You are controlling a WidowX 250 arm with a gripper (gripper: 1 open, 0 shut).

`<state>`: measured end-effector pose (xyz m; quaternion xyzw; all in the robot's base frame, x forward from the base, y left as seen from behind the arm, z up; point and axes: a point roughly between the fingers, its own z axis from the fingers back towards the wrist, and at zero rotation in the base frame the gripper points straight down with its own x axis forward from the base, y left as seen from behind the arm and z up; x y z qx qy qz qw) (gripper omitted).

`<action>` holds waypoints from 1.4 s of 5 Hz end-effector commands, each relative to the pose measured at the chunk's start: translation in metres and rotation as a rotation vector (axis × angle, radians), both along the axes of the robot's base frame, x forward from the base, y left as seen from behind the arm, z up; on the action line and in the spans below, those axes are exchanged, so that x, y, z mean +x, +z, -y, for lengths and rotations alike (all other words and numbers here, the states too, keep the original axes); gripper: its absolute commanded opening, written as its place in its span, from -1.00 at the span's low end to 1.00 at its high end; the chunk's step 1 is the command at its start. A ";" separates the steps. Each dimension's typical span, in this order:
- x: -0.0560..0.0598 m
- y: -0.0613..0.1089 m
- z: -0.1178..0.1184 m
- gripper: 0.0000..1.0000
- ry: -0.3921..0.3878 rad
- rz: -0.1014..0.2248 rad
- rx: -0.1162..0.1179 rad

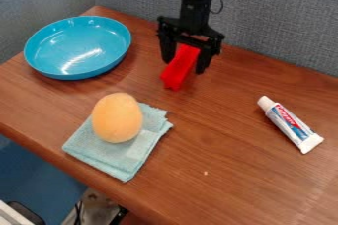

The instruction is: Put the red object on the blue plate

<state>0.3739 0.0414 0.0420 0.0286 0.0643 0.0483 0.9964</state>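
A: Red block [179, 68] lies on the table [224, 120], right of the blue plate [78, 47], well apart from it. Long axis runs from near-left to far-right.

B: Gripper [189, 53]?

A: Directly over the block's far end, pointing down, fingers spread on either side of it, not clamped.

B: Counts?

A: One block, one plate, one toothpaste tube [290, 122], one cloth [129, 142], one orange ball [115, 117] on it.

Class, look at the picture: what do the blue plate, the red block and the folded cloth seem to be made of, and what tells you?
Blue plate: probably glazed ceramic or hard plastic; its surface is glossy with light reflections.
Red block: likely plastic or painted wood; flat faces, even bright colour.
Folded cloth: soft woven fabric; matte, with layered folded edges.
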 end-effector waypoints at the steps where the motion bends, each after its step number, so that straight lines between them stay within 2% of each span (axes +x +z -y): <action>1: 0.013 0.011 -0.008 1.00 0.020 0.059 0.011; 2: 0.015 0.004 -0.008 1.00 0.026 0.051 0.007; 3: 0.016 -0.002 -0.008 -1.00 0.031 0.046 0.002; 7: 0.006 0.001 0.000 -1.00 0.029 0.057 -0.029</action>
